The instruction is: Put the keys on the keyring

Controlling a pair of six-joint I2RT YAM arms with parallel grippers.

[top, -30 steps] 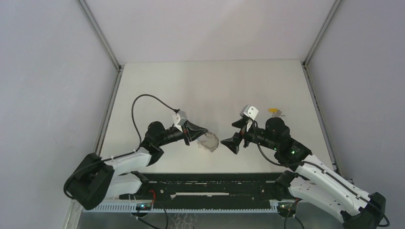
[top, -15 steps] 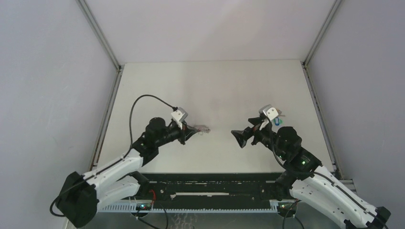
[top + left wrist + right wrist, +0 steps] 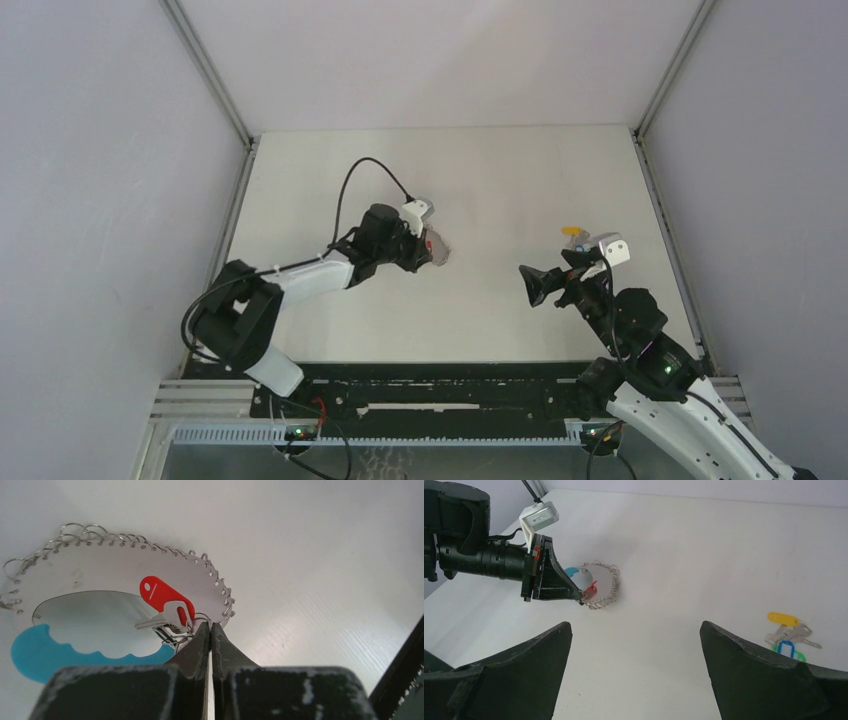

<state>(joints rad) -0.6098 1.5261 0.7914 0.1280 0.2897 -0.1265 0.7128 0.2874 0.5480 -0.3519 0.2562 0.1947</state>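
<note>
The keyring (image 3: 125,572), a silvery oval edged with small wire loops and carrying a bright blue curved piece (image 3: 40,652), hangs from my left gripper (image 3: 210,626). That gripper is shut on a wire loop at its rim. A red-headed key (image 3: 161,596) hangs at that same spot. The top view shows the left gripper (image 3: 428,250) and the keyring (image 3: 440,252) left of the table's middle. My right gripper (image 3: 636,626) is open and holds nothing; it stands well to the right of the keyring (image 3: 602,587). A yellow key (image 3: 782,617) and a blue-teal key (image 3: 788,649) lie together on the table at its right.
The yellow key (image 3: 572,231) lies near the table's right edge, just behind the right gripper (image 3: 548,272). Grey walls and metal rails enclose the white table (image 3: 480,170) on three sides. A black rail (image 3: 430,385) runs along the near edge.
The left arm has swung away from the near edge toward the table's middle, carrying the keyring. The right arm has drawn back to the right, jaws still wide.
</note>
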